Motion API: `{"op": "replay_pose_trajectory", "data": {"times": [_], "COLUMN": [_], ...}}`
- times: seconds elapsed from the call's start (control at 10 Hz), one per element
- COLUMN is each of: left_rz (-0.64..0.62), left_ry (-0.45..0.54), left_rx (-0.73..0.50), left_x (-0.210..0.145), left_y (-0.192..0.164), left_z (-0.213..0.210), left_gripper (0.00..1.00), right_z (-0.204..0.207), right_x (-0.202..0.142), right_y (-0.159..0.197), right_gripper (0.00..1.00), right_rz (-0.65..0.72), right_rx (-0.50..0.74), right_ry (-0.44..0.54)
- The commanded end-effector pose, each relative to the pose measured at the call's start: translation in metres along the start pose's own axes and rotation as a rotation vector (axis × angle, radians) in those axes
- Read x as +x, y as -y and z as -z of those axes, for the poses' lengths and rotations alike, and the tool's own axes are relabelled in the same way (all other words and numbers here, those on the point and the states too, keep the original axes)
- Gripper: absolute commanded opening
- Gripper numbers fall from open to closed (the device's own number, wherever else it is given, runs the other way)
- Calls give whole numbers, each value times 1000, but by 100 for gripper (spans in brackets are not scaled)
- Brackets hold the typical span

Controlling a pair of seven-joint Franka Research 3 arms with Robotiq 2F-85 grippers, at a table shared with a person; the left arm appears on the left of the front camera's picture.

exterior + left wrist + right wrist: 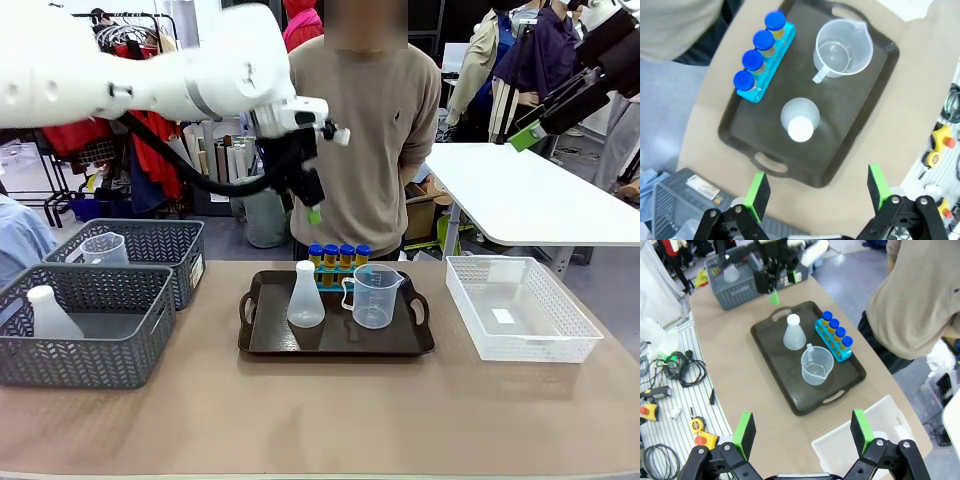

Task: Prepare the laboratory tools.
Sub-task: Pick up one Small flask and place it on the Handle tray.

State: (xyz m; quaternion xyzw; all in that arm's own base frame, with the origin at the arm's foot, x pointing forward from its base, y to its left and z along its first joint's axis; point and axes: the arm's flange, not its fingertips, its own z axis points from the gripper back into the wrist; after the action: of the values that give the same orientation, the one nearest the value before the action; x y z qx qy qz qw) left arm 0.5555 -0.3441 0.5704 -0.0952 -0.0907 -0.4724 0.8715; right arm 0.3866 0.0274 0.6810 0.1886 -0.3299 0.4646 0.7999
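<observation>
While both sets of jaws hang released above the surface, we note the conical flask (800,122) at tray (860,125) centre, beaker (842,49) at 3 o'clock, tubes (760,52) at 1. Flask looks light, slick; we suggest gripping its neck.

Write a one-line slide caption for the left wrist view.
Open left gripper above tray holding flask, beaker, racked tubes.

The left arm reaches in from nine o'clock, its wrist bent so the left gripper (311,205) hangs pointing down toward six o'clock, jaws spread wide and holding nothing. The right gripper (527,133) is raised high at two o'clock, tilted down toward eight o'clock, jaws wide apart and empty.
</observation>
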Motion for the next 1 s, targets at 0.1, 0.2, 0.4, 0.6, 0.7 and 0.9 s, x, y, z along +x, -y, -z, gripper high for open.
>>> {"op": "replay_pose_trajectory", "data": {"times": [0.1,0.2,0.4,0.6,0.7,0.9], "left_rz": [16,6,77,101,102,142], "left_ry": [90,127,206,305,336,411], "left_rx": [11,20,26,25,48,34], "left_x": [-41,-54,-74,-100,-114,-137], "left_y": [8,12,9,11,15,13], "left_z": [-46,-70,-103,-132,-142,-153], "left_gripper": [100,100,100,100,100,100], "right_z": [0,0,0,0,0,0], "right_x": [1,1,1,1,1,1], "right_y": [1,1,1,1,1,1], "right_gripper": [100,100,100,100,100,100], "right_rz": [-16,-16,-16,-16,-16,-16], "right_rx": [16,16,16,16,16,16], "right_ry": [28,28,28,28,28,28]}}
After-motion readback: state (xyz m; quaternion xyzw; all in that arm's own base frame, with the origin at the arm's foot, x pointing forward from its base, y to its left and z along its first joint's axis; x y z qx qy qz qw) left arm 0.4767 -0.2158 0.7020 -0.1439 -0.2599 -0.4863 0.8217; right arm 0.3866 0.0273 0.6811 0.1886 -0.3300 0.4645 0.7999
